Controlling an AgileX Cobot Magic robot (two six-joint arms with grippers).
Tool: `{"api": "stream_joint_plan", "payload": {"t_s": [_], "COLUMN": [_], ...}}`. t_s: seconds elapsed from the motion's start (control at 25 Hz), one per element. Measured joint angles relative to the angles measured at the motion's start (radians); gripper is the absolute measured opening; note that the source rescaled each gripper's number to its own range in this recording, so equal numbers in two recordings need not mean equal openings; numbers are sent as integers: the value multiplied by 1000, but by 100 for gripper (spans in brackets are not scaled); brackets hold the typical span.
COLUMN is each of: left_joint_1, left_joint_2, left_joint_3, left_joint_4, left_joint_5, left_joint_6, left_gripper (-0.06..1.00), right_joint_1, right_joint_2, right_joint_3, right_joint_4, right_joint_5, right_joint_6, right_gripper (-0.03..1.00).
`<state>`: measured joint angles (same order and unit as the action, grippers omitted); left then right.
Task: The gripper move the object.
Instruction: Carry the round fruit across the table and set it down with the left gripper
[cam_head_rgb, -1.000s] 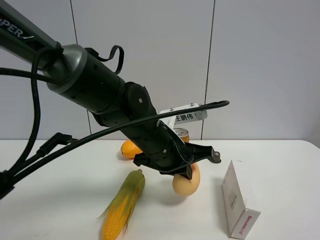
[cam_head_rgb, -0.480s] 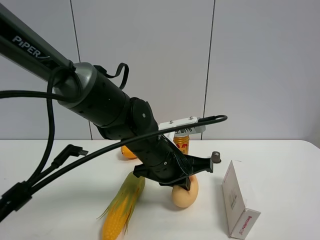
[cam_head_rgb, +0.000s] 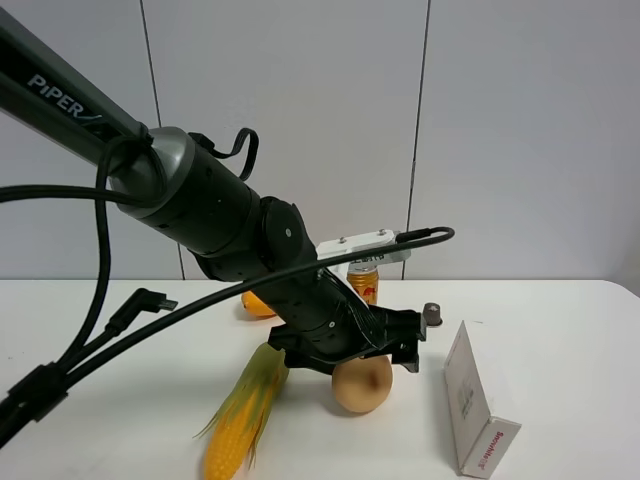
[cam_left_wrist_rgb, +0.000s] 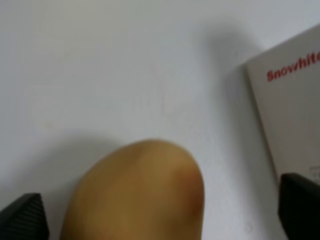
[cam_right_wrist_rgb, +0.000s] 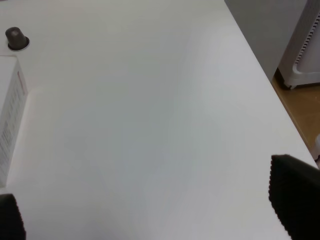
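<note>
On the far left of the high view a black arm (cam_head_rgb: 200, 205) lettered PiPER slants down from the upper corner. Black cables (cam_head_rgb: 95, 300) loop beneath it above the white table (cam_head_rgb: 560, 330). Below the arm a yellow-green corn cob (cam_head_rgb: 245, 410) lies lengthwise on the table, one end close under the forearm. An orange mango (cam_head_rgb: 256, 303) shows behind the arm, mostly hidden by it.

Next comes the left gripper (cam_head_rgb: 398, 348), low over the tan object (cam_head_rgb: 362, 383). The object appears to sit on the table just right of the corn cob's far end. In the left wrist view the fingers (cam_left_wrist_rgb: 22, 217) are spread wide, one at each edge of the picture. The object lies between them with a gap on both sides (a faint reddish blotch shows on its flank), so nothing is pinched.

Behind the gripper a red-and-gold can (cam_head_rgb: 362, 283) stands under a white labelled bracket (cam_head_rgb: 365, 245). A small dark capsule (cam_head_rgb: 432, 313) sits further right. Rightmost, a white box (cam_head_rgb: 478, 400) with red lettering stands on its narrow edge, near the object but apart from it.

The right gripper (cam_right_wrist_rgb: 152, 210) shows only in its own wrist view. Its two dark tips are set far apart over the tabletop near the table's edge, with the capsule and box off to one side
</note>
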<state>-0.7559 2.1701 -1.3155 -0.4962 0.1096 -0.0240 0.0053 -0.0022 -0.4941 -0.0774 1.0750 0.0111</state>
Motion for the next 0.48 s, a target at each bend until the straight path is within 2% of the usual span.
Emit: {"api": "stream_joint_plan", "payload": {"t_s": [0.16,0.48], "left_joint_1": [0,0], "left_joint_2": [-3,-84], "left_joint_3": [0,0], "left_joint_4": [0,-1], "left_joint_5": [-6,3], "left_joint_6": [1,3], "left_gripper": [99,99], "right_joint_1": [0,0], "right_joint_2": [0,0], "right_joint_3": [0,0], "right_joint_4": [0,0], "right_joint_5": [0,0], "right_joint_6": [0,0], "right_gripper": [100,100]}}
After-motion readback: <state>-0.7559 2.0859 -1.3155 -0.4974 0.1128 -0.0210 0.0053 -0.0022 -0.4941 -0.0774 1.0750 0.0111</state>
